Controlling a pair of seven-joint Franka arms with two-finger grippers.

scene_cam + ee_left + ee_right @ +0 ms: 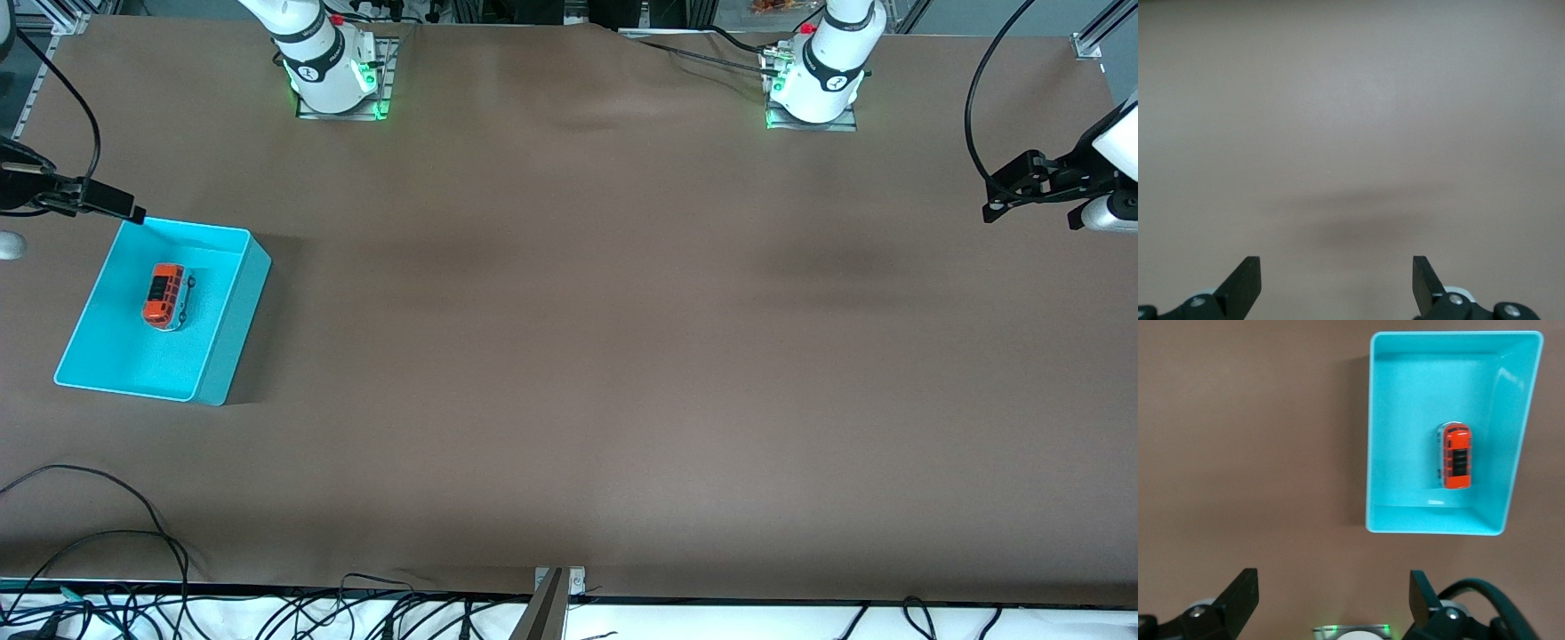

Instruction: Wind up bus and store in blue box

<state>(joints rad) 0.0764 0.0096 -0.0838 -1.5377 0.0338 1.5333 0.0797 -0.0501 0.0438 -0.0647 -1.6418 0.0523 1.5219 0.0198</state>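
**Inspector:** The bus (168,295) lies inside the blue box (222,356), toward the right arm's end of the desk (569,356), resting on the box floor clear of the walls.

**Assistant:** And the claws?

**Inspector:** The right claw (1331,590) hangs high over the desk beside the box, fingers apart, holding nothing. The left claw (1337,277) waits over bare desk at the left arm's end, fingers likewise apart and empty.

**Assistant:** Verdict?

**Inspector:** Storage appears complete. Whether the bus is wound, I cannot tell. If any step remains, I would keep both arms high and well away from the box, so nothing nudges it.
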